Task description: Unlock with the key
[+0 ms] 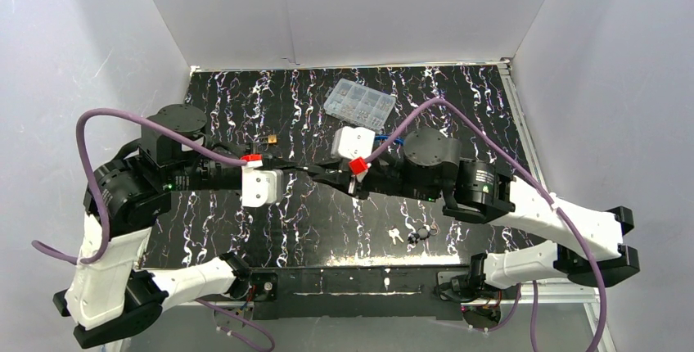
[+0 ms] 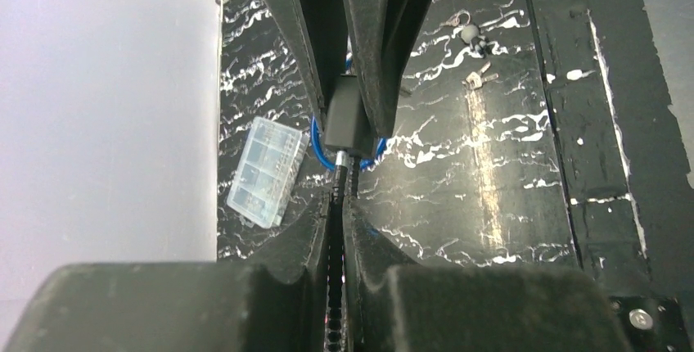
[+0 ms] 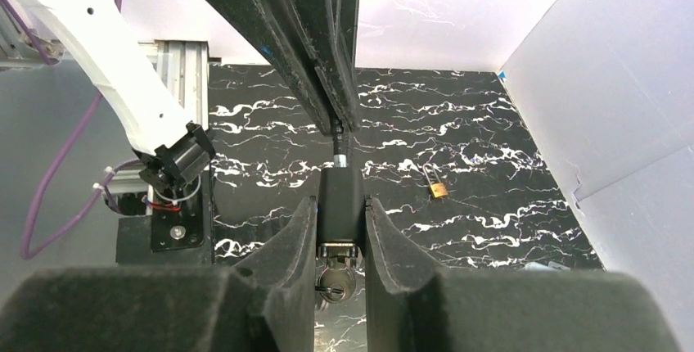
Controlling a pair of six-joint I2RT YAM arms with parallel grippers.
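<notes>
Closest in, the right gripper (image 3: 340,209) has its 2 padded fingers clamped on the flat sides of the black lock (image 3: 340,192). It holds the lock off the mat (image 1: 327,221), probably so both ends stay reachable. The left gripper (image 2: 341,198) meets it head-on, pinched tight on the thin black cable (image 2: 340,168) at the lock's far end. Behind the lock loops a blue cable (image 2: 313,135). 1 loose key (image 1: 397,235) lies on the mat, on the arm-base side of the lock, apparently untouched.
</notes>
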